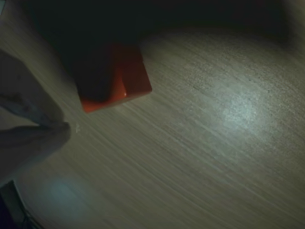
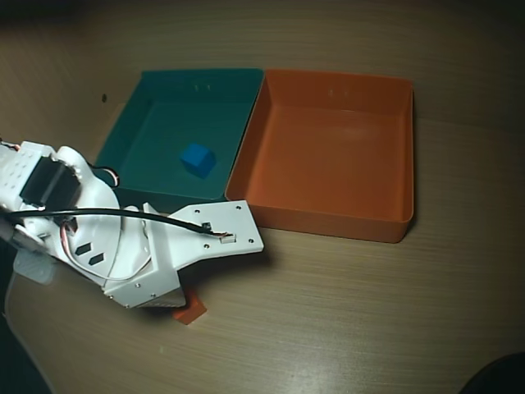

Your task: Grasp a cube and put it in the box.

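Here my gripper (image 2: 176,304) is low over the wooden table (image 2: 344,312), above and beside the small orange cube (image 1: 128,78), with its fingers shut together. In the wrist view a dark finger covers part of the cube's face; my jaws are not pressing it. The cube sits on the table, apart from the orange tray (image 2: 328,222) where it belongs. The blue cube (image 2: 198,159) lies in the teal tray (image 2: 156,90), presumably sorted by colour.
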`<action>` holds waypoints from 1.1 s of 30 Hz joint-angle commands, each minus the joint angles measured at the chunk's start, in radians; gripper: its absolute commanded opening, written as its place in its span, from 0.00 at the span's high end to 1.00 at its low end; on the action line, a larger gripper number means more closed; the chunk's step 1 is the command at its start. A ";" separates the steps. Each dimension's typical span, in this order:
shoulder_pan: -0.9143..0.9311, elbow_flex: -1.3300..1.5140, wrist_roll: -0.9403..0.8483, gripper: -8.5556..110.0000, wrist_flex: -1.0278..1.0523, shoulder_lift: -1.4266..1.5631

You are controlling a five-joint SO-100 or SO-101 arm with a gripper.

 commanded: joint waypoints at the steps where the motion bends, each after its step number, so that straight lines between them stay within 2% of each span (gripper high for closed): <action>1: 0.017 -0.061 -0.008 0.98 0.005 0.006; 22: 0.021 -0.077 -0.006 0.96 -0.012 -0.038; 25: 0.021 -0.078 -0.008 0.89 -0.012 -0.032; 33: 0.023 -0.080 -0.006 0.60 -0.014 -0.032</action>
